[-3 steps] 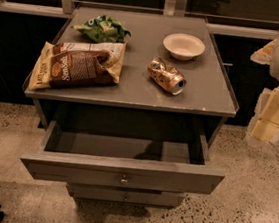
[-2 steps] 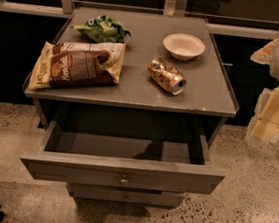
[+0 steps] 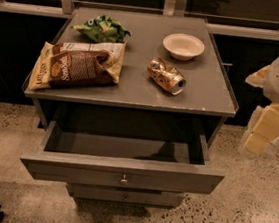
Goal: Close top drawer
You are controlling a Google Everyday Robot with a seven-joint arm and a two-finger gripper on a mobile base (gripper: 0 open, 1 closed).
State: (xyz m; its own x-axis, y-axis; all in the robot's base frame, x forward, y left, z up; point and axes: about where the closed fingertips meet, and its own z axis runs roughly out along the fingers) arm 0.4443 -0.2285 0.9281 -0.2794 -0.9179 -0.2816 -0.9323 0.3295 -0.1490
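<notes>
Top drawer (image 3: 122, 174): pulled out, bare grey floor showing. Bowl (image 3: 183, 45), crushed can (image 3: 166, 76) on cabinet top (image 3: 204, 93). Gripper (image 3: 264, 132): right of drawer, apart; open.

Dim, warm light falls from above onto the tabletop (image 3: 203, 85). The open top drawer (image 3: 72, 169) sits in heavy shadow (deepest along its back), while the gripper (image 3: 258, 139) at the frame's right edge glares pale.
</notes>
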